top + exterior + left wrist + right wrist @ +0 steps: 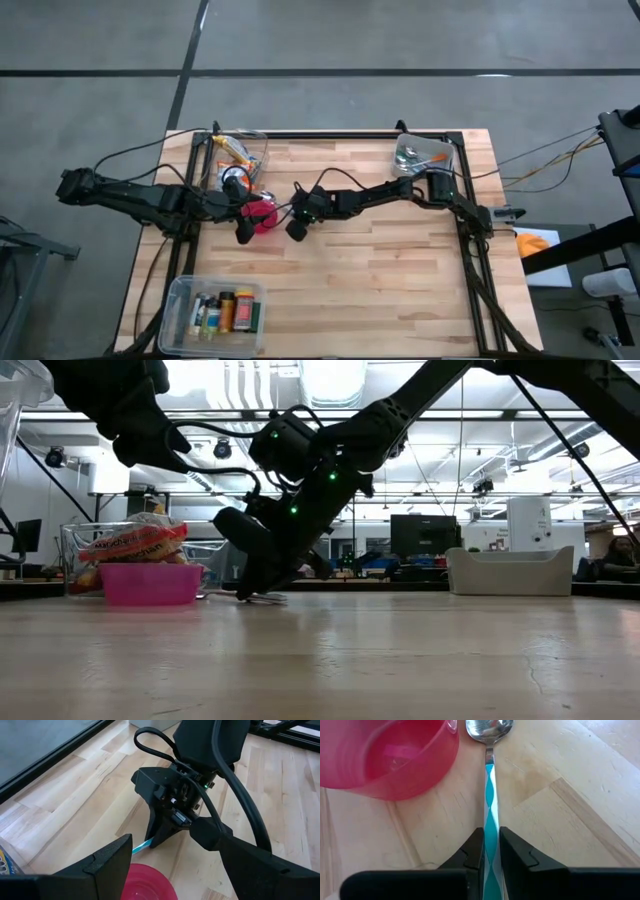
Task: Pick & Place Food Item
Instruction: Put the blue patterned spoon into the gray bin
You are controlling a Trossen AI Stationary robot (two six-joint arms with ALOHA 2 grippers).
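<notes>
R hand is down at the wooden surface, about mid-surface, fingers clenched on the teal-and-white handle of a spoon. Wrist view shows the handle pinched between both fingers, w/ the shiny metal bowl of the spoon pointing away from the hand and lying flat on the wood. Spoon bowl sits just beside the pink bowl, not touching as far as can be told. In the low view the R hand tilts steeply down, tips at the surface.

Pink bowl sits left of centre, upright; inside looks empty from the R wrist view. L hand hovers at the near-left edge of the pink bowl, fingers spread apart, nothing between them. L wrist view: pink bowl rim shows between its two fingers, R hand just beyond w/ the teal handle poking out.

Far-left corner: clear container w/ snack packets. Far-right corner: clear container w/ utensils. Near-left: clear bin w/ small bottles or jars. Low view shows the packets behind the pink bowl, and a white tray far right.
</notes>
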